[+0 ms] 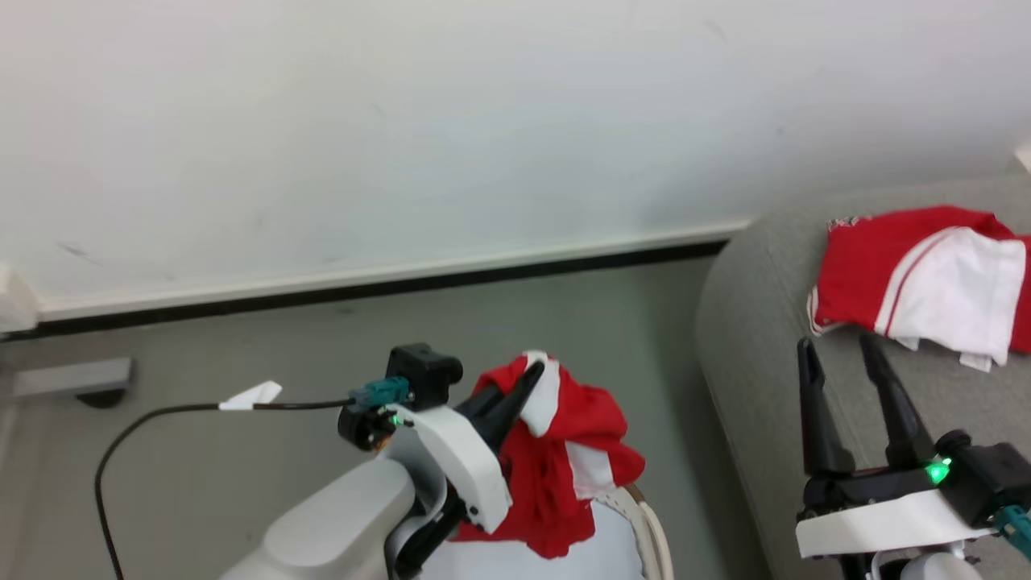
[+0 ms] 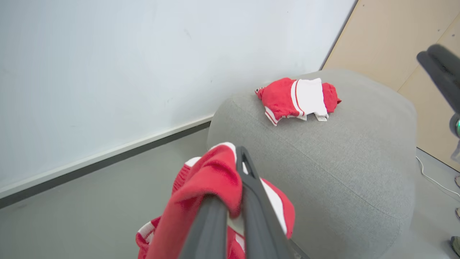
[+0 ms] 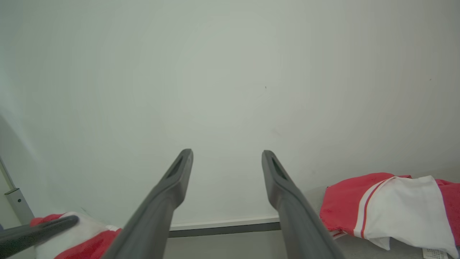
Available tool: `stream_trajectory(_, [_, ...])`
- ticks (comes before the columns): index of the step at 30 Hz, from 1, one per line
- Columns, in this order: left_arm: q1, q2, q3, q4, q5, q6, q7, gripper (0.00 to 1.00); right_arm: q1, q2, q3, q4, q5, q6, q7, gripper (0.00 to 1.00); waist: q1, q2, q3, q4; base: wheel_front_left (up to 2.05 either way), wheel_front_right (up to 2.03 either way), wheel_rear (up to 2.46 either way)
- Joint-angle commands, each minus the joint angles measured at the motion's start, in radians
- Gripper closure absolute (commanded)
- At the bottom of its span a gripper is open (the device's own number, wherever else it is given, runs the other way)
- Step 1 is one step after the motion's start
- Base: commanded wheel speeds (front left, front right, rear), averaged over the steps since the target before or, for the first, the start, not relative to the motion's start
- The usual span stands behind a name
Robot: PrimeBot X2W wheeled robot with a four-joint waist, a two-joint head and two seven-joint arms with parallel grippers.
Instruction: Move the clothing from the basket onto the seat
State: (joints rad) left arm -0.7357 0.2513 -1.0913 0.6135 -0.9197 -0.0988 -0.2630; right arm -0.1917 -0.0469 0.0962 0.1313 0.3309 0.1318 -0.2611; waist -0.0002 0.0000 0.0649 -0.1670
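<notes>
Left gripper (image 1: 529, 379) pinches crumpled red-white garment (image 1: 564, 459) — right gripper (image 1: 838, 348) gapes empty. Left wrist view adds beige panel (image 2: 395, 36) behind seat (image 2: 341, 162).

Red garment (image 2: 212, 176) in the closed left tool (image 2: 240, 158); another garment (image 2: 298, 98) atop grey seat (image 2: 341, 162).

From the head we look down across floor (image 1: 242, 451), wall (image 1: 403, 121) and seat (image 1: 757, 362) edge. Our left wrist camera faces the seat nearby; the right wrist camera faces the wall. All three share the seat's red garment (image 1: 878, 266).
</notes>
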Motion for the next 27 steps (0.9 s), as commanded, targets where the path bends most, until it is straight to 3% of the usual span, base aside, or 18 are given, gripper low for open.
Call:
stream_trajectory(1, [0.006,0.011,0.039,-0.051,0.037,0.016,-0.002,1.00,0.022,-0.003,0.015,0.012,0.013,-0.002,-0.003,0.00,0.0002,0.0000,-0.058,0.053,0.00,0.00,0.00])
stream_trajectory(16, [-0.033,0.080,0.256,-0.367,0.203,0.109,-0.001,1.00,0.035,-0.003,0.140,0.045,0.065,-0.002,-0.003,0.00,0.0002,0.0000,-0.099,0.082,0.00,0.00,0.00])
stream_trajectory(27, [0.012,0.087,0.258,-0.407,0.200,0.126,-0.001,1.00,0.021,-0.003,0.192,0.049,0.043,-0.002,-0.003,0.00,0.0002,0.0000,-0.095,0.082,0.00,0.00,0.00])
